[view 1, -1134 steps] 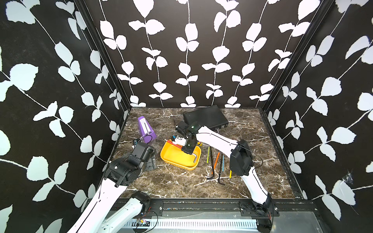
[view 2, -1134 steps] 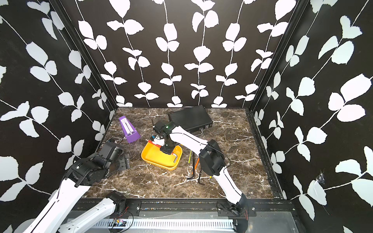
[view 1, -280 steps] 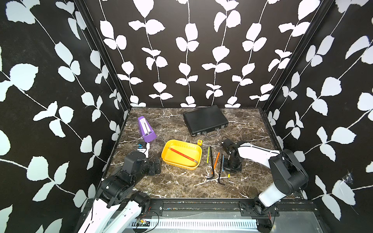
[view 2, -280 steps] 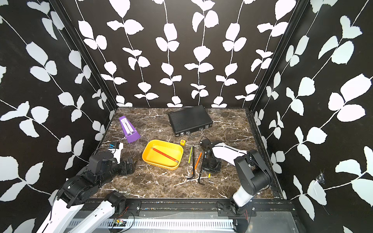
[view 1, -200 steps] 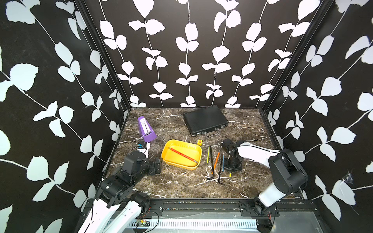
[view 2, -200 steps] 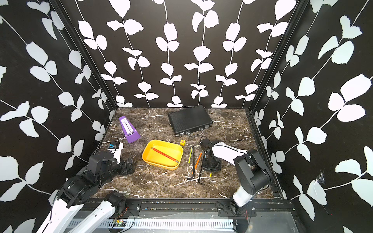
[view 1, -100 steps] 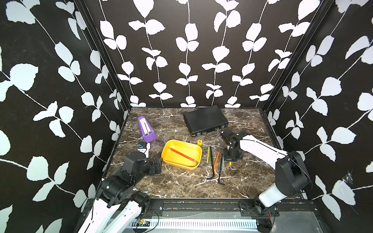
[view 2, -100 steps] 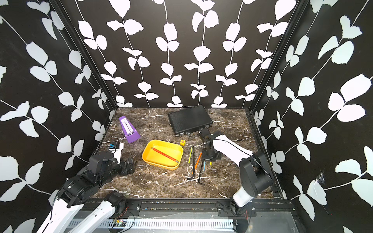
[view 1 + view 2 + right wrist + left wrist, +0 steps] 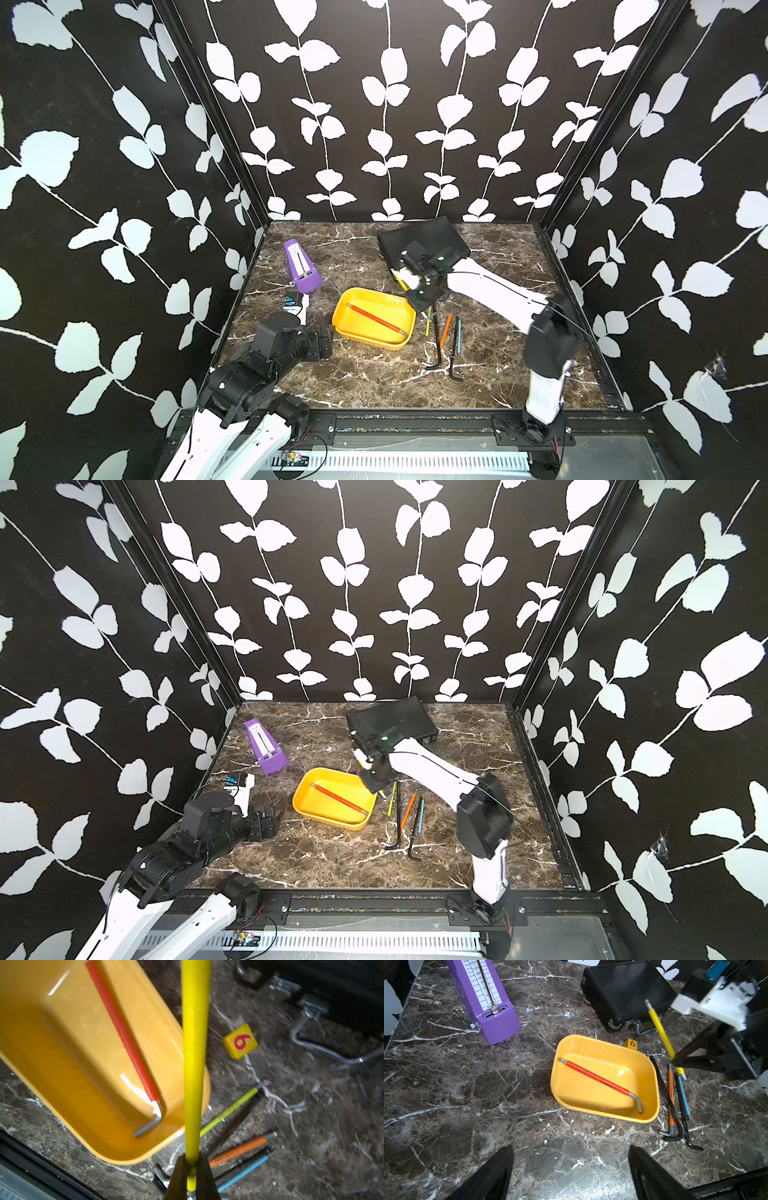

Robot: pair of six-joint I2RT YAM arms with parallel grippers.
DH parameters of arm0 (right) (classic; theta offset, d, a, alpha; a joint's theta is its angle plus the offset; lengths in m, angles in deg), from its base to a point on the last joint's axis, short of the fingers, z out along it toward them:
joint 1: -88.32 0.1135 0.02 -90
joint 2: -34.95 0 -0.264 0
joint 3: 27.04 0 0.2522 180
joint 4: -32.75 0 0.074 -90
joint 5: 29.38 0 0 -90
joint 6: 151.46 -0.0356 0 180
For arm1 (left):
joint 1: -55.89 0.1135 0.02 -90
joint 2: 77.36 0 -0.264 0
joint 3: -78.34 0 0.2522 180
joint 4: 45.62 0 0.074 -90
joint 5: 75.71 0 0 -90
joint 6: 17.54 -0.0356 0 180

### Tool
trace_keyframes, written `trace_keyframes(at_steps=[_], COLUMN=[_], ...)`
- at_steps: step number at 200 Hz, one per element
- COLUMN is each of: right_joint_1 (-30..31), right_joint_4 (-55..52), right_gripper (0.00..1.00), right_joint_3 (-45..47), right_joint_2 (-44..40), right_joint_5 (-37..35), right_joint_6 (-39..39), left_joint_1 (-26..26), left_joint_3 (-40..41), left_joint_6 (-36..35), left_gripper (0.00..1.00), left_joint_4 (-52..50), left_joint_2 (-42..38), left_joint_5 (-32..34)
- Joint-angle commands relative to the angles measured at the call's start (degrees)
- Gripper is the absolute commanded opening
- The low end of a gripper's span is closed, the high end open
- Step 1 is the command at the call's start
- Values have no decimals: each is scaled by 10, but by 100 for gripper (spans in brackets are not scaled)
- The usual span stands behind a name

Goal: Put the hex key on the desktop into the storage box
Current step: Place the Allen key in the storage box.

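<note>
Yellow hex key is off the desk, pinched near its lower end by right tool, jaws closed tight on it. The long shaft sticks up, tilted, per left wrist view. In both top views right tool hangs at 2 o'clock corner of yellow tray, approx over the rim. Red hex key lies diag. inside tray. At tray's 3 o'clock, on desk, keys lie close together: lime key, black key, orange key, blue key. Small yellow block w/ red 6 sits just beside tray. Black case is at 1 o'clock, purple metronome at 11. Left tool is at tray's 8 o'clock, jaws wide, empty, apart from tray.
</note>
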Motion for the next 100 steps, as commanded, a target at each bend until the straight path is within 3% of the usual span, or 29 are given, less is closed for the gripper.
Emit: trace_keyframes(at_steps=[1,47,100], right_joint_1=[31,73,107], right_joint_4=[-49,-134,-164], right_gripper=[0,0,0], right_joint_3=[-85,-242,-263], right_joint_2=[53,183,233], right_joint_5=[-19,-79,-102], right_joint_6=[73,90,105], left_joint_1=[-2,-2,-2], left_joint_3=[3,3,4], left_joint_6=[-5,-4,-1], left_gripper=[87,87,87], left_joint_4=[9,8,8], left_joint_2=[-7,-10,-12], left_joint_5=[-1,2,9])
